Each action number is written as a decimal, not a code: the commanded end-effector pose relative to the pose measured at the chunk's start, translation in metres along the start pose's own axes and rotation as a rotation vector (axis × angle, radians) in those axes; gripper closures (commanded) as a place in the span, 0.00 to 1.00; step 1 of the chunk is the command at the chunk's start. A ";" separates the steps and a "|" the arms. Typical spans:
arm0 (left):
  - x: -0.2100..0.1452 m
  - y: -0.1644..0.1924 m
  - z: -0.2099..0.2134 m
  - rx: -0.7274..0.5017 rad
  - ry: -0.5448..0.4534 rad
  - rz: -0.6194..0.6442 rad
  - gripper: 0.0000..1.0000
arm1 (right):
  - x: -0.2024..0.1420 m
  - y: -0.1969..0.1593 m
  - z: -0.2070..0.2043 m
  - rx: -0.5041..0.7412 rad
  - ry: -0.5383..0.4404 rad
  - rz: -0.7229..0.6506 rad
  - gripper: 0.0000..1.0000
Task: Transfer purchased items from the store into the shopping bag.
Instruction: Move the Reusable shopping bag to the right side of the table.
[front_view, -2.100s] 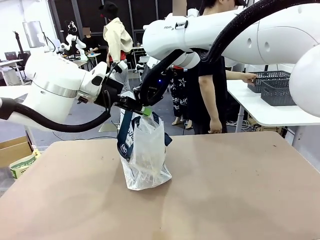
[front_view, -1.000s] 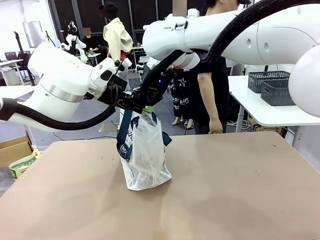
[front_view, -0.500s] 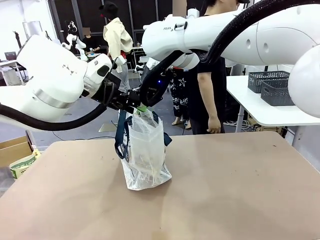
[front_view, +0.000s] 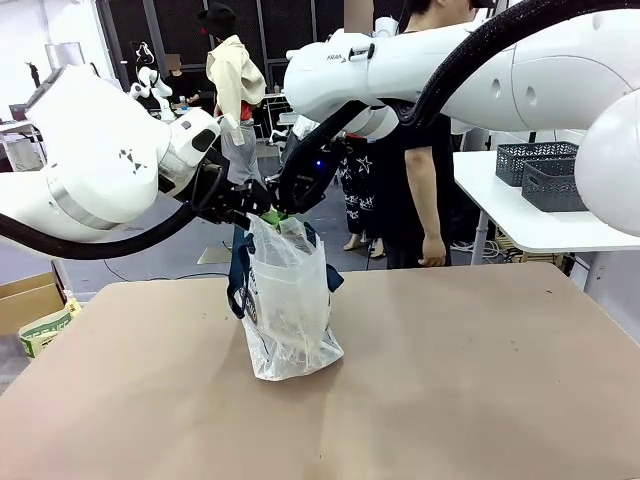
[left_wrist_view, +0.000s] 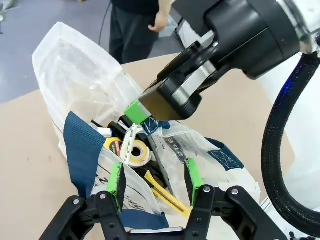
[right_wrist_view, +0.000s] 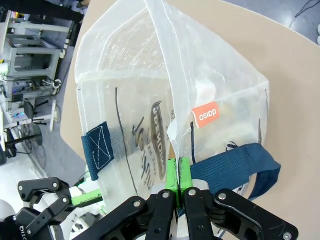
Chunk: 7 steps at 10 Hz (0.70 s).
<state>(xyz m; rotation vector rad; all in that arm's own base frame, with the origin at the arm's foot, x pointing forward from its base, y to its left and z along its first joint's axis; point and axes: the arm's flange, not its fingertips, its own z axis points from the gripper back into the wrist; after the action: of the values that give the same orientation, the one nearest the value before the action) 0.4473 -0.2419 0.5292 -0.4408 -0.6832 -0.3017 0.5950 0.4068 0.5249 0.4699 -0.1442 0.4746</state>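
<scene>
On your brown table (front_view: 480, 380), left of the middle, the shopping bag (front_view: 290, 310) stands upright. Your right gripper (right_wrist_view: 178, 172) is clamped on the bag's top rim, right beside a blue handle (right_wrist_view: 235, 165), and holds the mouth up. Your left gripper (left_wrist_view: 154, 176) hangs at the mouth's left side, jaws apart. Inside lie small items (left_wrist_view: 134, 150), yellow and black among them.

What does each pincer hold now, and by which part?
The right pincer is shut on the shopping bag, pinching its top rim beside a navy strap. The left pincer stands open at the bag's mouth and seems to grip nothing.
</scene>
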 end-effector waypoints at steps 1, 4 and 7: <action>-0.005 -0.006 0.006 -0.008 0.033 -0.010 0.38 | 0.009 0.002 0.001 -0.004 0.013 -0.010 1.00; 0.000 0.000 0.000 0.000 0.000 0.000 0.38 | 0.013 -0.002 -0.002 -0.014 0.037 0.018 1.00; 0.001 0.000 -0.007 0.051 0.006 0.107 0.38 | 0.016 0.002 -0.003 0.027 0.114 -0.068 1.00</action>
<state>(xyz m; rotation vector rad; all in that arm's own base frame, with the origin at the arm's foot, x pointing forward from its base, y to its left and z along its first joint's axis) 0.4496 -0.2416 0.5230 -0.4509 -0.6560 -0.2514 0.5980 0.4065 0.5173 0.4635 -0.0642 0.4769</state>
